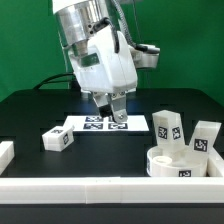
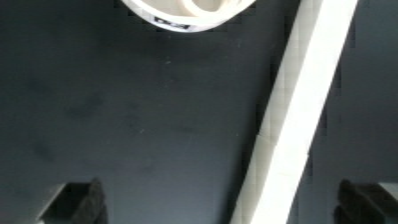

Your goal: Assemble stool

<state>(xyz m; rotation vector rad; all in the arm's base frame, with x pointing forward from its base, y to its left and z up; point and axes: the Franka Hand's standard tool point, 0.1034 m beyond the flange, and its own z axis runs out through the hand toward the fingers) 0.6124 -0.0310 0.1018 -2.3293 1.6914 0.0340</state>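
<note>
Sitting flat on the black tabletop (image 1: 30, 115) toward the exterior view's right, the seat (image 1: 181, 162) lies close to the low white wall (image 1: 100, 186) along the front edge. One leg (image 1: 166, 127) stands roughly upright and a second leg (image 1: 205, 138) leans at a slant just behind it; whether they touch the ring cannot be told. A third leg (image 1: 58, 140) lies on its side well apart, at the exterior view's left. Between that leg and the seat, the arm (image 1: 95, 50) hangs over the marker board (image 1: 138, 122), its jaws spread wide and grasping nothing. The wrist view shows bare dark surface between the fingertips (image 2: 71, 200), a pale strip (image 2: 285, 110) running past, and a round white rim (image 2: 187, 12) that is probably the seat. No part looks joined yet, so the step in hand is judged to be the reach for a first piece. Doing it well means lining the jaws square to the chosen part's flat sides and coming down with them wide. They should close only once both fingers straddle the part. Near the seat, a sideways brush could topple the standing leg and the leaning one.
</note>
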